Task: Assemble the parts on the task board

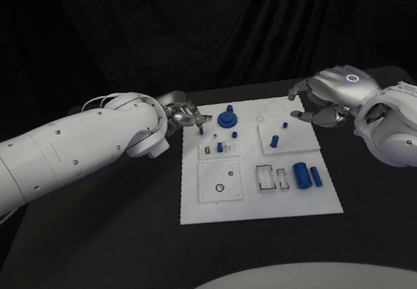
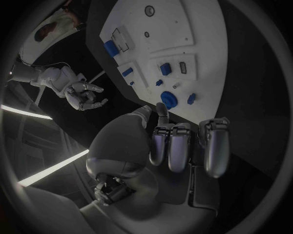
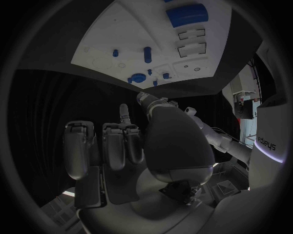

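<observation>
The white task board (image 1: pixel 262 207) lies mid-table with several blue parts on it. A round blue knob (image 1: pixel 228 118) stands at its far edge, and a small blue peg (image 1: pixel 199 126) stands beside it at the far left corner. My left hand (image 1: pixel 183 111) hovers just over that peg with loosely curved fingers and holds nothing; the left wrist view shows the knob (image 2: pixel 169 99) and peg (image 2: pixel 191 99) just beyond its fingertips. My right hand (image 1: pixel 321 104) hangs at the board's far right corner, fingers apart and empty, also seen as the right hand (image 2: pixel 82 95).
A thick blue cylinder (image 1: pixel 301 175) and a thinner blue bar (image 1: pixel 316 176) lie near the board's right edge beside two rectangular slots (image 1: pixel 266 177). Small blue pegs (image 1: pixel 273 141) stand on the right raised plate. Bare black table (image 1: pixel 93 231) surrounds the board.
</observation>
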Robot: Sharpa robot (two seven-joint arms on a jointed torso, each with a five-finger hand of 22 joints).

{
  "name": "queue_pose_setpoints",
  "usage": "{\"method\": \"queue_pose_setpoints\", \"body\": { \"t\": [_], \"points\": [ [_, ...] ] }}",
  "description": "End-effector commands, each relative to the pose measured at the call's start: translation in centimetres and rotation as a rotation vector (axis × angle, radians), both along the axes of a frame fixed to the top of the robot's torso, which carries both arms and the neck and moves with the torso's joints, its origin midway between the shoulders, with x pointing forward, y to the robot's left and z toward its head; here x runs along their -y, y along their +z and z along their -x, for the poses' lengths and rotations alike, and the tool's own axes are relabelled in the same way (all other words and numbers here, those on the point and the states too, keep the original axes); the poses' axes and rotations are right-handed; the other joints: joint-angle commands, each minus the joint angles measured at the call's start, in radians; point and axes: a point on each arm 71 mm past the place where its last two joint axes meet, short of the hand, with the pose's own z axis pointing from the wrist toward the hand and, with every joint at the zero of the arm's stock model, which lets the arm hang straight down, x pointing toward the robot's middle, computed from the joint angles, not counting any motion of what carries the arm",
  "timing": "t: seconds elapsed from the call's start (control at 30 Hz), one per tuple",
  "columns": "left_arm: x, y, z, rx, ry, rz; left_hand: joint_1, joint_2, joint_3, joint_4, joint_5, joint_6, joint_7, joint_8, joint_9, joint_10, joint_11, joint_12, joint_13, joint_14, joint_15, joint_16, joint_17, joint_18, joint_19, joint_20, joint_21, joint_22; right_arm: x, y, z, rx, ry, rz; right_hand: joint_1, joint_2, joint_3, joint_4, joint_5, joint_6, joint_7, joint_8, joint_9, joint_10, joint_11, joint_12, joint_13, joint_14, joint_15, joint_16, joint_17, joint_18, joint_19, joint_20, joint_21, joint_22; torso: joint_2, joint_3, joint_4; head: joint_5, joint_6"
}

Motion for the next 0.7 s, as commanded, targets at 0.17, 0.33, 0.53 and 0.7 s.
{"method": "queue_pose_setpoints", "body": {
  "t": [0.17, 0.33, 0.53, 0.7],
  "points": [
    [-1.4, 0.0, -1.2, -0.024, -0.022, -0.174, 0.003, -0.010, -0.002, 0.015, -0.020, -0.002, 0.004, -0.026, -0.012, 0.104, -0.001, 0.003, 0.261, 0.107, -0.004, 0.003, 0.263, -0.005, 0.072, -0.004, 0.001, 0.233, 0.2, 0.2, 0.0, 0.016, -0.015, -0.010, -0.008, 0.006, 0.001, 0.002, 0.001, 0.007, -0.002, 0.005, 0.001, 0.103, -0.006, 0.001, 0.261, 0.099, -0.007, -0.006, 0.236, -0.003, 0.077, -0.004, -0.002, 0.246, 0.001, 0.0016, 0.0031, -0.009, 0.000],
    [-2.0, -0.2, -2.4, -0.047, 0.011, -0.232, -0.028, -0.010, -0.020, 0.035, -0.056, 0.005, 0.011, -0.049, -0.020, 0.104, 0.005, 0.003, 0.261, 0.107, 0.001, 0.003, 0.263, -0.005, 0.071, 0.000, 0.000, 0.232, 0.2, 0.2, 0.0, 0.013, -0.015, -0.016, -0.009, 0.006, 0.002, 0.003, 0.001, 0.009, -0.002, 0.005, 0.002, 0.103, -0.006, 0.000, 0.260, 0.099, -0.007, -0.006, 0.236, -0.003, 0.077, -0.004, -0.002, 0.246, 0.002, 0.0029, -0.0001, -0.009, 0.000],
    [-1.7, -0.3, -3.3, -0.035, 0.021, -0.238, -0.128, -0.009, -0.088, 0.036, -0.147, 0.020, 0.015, -0.070, -0.017, 0.104, 0.009, 0.003, 0.261, 0.107, 0.006, 0.003, 0.263, -0.005, 0.071, 0.006, 0.003, 0.232, 0.1, 0.3, 0.0, 0.017, -0.015, -0.026, -0.011, 0.007, 0.002, 0.004, 0.001, 0.011, -0.003, 0.006, 0.003, 0.103, -0.007, 0.000, 0.260, 0.100, -0.007, -0.006, 0.236, -0.003, 0.077, -0.004, -0.002, 0.246, 0.009, -0.0030, -0.0007, -0.007, 0.000],
    [-0.8, -0.6, -3.8, -0.033, 0.004, -0.235, -0.150, -0.007, -0.107, 0.036, -0.164, 0.021, 0.015, -0.077, -0.013, 0.104, 0.010, 0.003, 0.261, 0.107, 0.007, 0.003, 0.263, -0.005, 0.070, 0.007, 0.003, 0.232, 0.0, 0.3, 0.0, 0.018, -0.015, -0.028, -0.012, 0.008, 0.002, 0.005, 0.001, 0.013, -0.003, 0.006, 0.003, 0.102, -0.007, -0.001, 0.259, 0.099, -0.008, -0.006, 0.236, -0.003, 0.078, -0.004, -0.001, 0.247, 0.011, -0.0063, -0.0033, -0.004, 0.000]
  ]
}}
